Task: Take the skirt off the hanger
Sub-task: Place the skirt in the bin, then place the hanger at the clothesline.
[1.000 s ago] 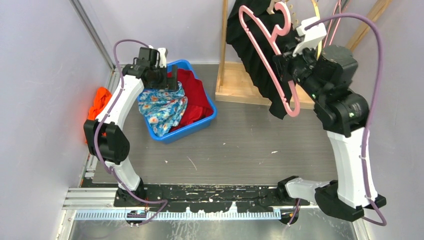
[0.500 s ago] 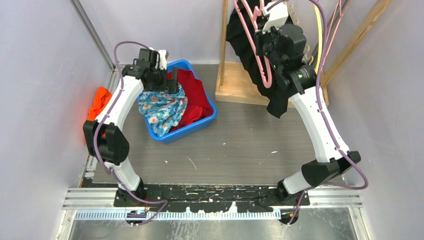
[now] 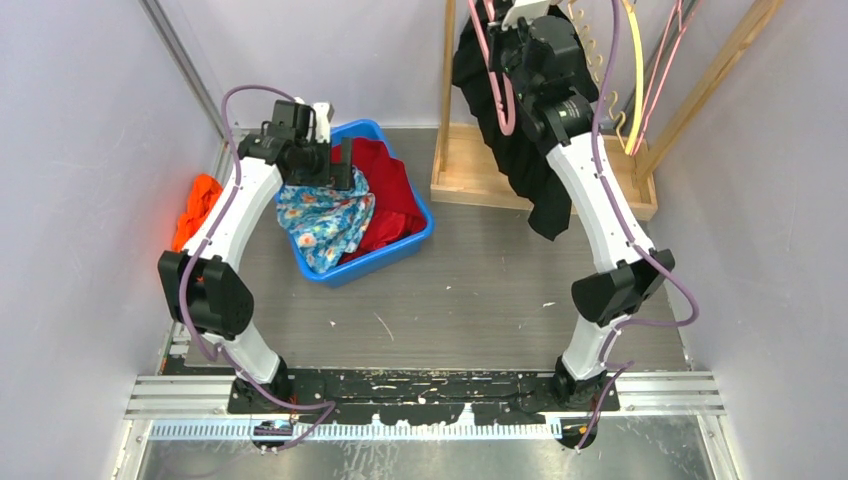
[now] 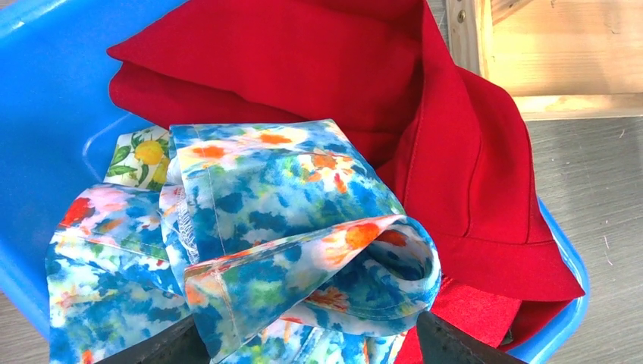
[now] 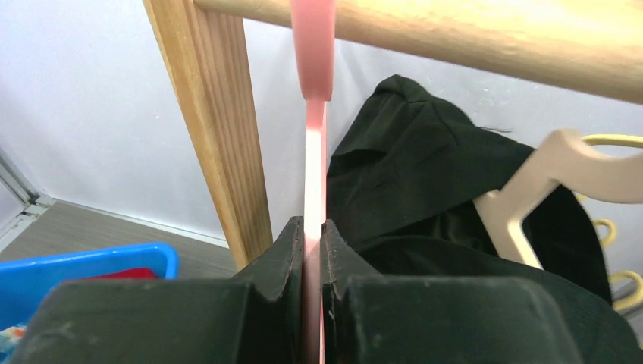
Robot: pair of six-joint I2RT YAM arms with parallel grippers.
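While the right arm (image 3: 600, 220) reaches up to the wooden rack at 1 o'clock on the counter (image 3: 480, 290), we see the right jaws pinched nearly shut on the flat stem of the pink hanger (image 5: 315, 167). In the wrist view the hanger stands edge-on, its long axis running from 12 to 6 o'clock. Its hook curls over the wooden rail (image 5: 485, 38) straight up at 12 o'clock from the jaws. No cloth shows on it in any view.

The left arm (image 3: 235, 215) hangs over the blue bin (image 4: 45, 91) at 10 o'clock on the counter. The left jaws stand spread as wide as they go and hold nothing. Directly beneath them lies the floral skirt (image 4: 288, 227), crumpled on top of a red cloth (image 4: 318, 68). We judge this to be the skirt already taken off and dropped.

At 3 o'clock from the right jaws, just beside the pink stem, a black garment (image 5: 425, 197) drapes from the rail with a cream hanger (image 5: 546, 174) showing against it. We cannot tell whether it is clipped or merely slung.

The coming move, we judge, belongs to the right arm, the nearer one by far. The hook looks seated on the rail, so the jaws need only part and back away toward 6 o'clock, without snagging the black cloth at their side.
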